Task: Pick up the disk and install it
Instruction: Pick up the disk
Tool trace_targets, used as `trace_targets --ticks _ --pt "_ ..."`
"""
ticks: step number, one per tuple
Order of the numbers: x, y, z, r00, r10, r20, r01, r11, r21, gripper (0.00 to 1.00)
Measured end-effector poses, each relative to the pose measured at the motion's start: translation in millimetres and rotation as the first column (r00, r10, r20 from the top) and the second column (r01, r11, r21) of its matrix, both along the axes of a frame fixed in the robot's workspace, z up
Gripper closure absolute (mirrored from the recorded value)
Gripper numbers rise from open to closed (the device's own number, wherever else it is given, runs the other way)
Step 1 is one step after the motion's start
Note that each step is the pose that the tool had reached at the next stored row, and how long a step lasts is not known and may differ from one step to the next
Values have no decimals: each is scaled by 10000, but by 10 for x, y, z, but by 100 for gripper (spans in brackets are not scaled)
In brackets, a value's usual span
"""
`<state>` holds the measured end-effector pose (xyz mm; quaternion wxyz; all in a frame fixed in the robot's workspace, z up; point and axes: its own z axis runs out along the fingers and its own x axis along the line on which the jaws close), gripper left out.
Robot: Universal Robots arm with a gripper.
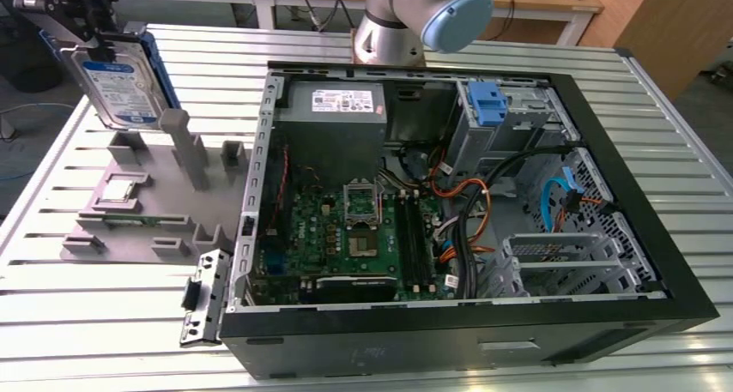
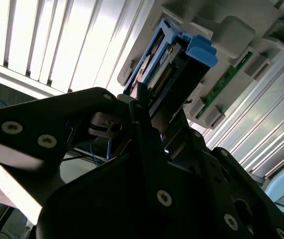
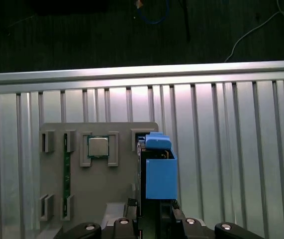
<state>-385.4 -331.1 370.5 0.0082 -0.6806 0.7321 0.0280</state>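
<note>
**Disk gripped upright over the parts holder**

In the upper left of the exterior view, the hand [image 1: 96, 42] is pinching the top edge of the disk [image 1: 118, 85], its fingers pressing together on the blue carrier frame. The disk is hanging upright with its label facing the camera, over the grey parts holder [image 1: 149, 199], which is lying on the slatted bench [image 1: 92, 323]. Whether the disk's lower edge is touching the holder cannot be told.

The open computer case [image 1: 378, 345] is lying across the centre and right of the exterior view, well apart from the disk. A blue bracket [image 1: 487, 100] is sitting in its upper right bay.

In the first wrist view, the disk [image 3: 157, 172] is showing edge-on beyond the hand [image 3: 156, 221]. A processor chip [image 3: 98, 147] and a memory stick [image 3: 66, 174] are sitting in the holder [image 3: 112, 184] beside it.
</note>
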Motion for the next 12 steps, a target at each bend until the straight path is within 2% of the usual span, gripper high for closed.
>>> trace_targets --ticks 5,12 --pt "0 0 57 10000 0 1 0 10000 0 65" --pt "0 0 66 10000 0 1 0 10000 1 65"
